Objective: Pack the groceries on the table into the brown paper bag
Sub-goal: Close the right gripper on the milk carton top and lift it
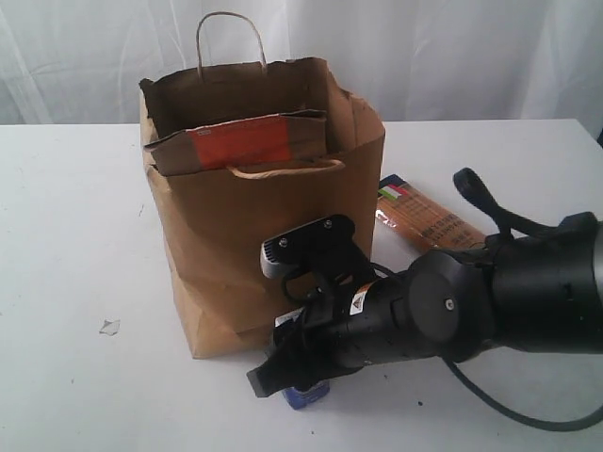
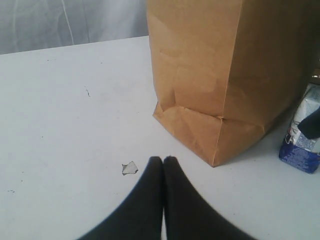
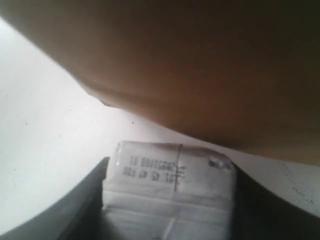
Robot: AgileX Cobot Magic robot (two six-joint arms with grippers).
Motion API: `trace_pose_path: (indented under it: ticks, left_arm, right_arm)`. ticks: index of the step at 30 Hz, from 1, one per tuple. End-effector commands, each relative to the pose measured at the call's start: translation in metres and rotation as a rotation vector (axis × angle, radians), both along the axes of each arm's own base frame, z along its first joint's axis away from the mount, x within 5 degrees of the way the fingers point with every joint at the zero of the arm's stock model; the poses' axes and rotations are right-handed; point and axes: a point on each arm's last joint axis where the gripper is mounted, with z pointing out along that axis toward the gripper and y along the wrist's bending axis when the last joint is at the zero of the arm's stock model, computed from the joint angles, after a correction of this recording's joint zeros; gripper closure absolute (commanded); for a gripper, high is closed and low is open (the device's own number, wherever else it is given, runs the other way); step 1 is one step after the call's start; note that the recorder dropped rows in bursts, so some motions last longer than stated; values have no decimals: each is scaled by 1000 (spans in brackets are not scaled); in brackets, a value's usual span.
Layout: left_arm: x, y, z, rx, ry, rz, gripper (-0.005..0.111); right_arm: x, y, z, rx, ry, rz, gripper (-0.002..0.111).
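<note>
Right claw (image 3: 170, 170) clamps the small white-blue carton (image 3: 169, 205) beside the brown paper bag's (image 1: 236, 245) base; left claw (image 2: 163, 161) closed near its corner.

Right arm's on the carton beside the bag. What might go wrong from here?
The right gripper holds the small white-blue carton close beside the brown paper bag; lifting may snag or tip the bag. The kraft pouch sits across the bag's mouth and may block the drop.
</note>
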Motion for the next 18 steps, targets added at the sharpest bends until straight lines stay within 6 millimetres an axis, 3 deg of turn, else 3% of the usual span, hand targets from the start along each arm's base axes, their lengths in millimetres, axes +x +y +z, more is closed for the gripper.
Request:
trace_pose_path:
  ticks: [1,7,18]
  left_arm:
    - [0,0,-1,-3,3,2,107]
    - [0,0,-1,-3,3,2,107]
    - [0,0,-1,-3,3,2,107]
  right_arm:
    - [-4,-1,-1,-14,36,11,97]
    - [-15,-7,26,21,41,46,100]
    - [-53,-40,113,220,-104,88,100]
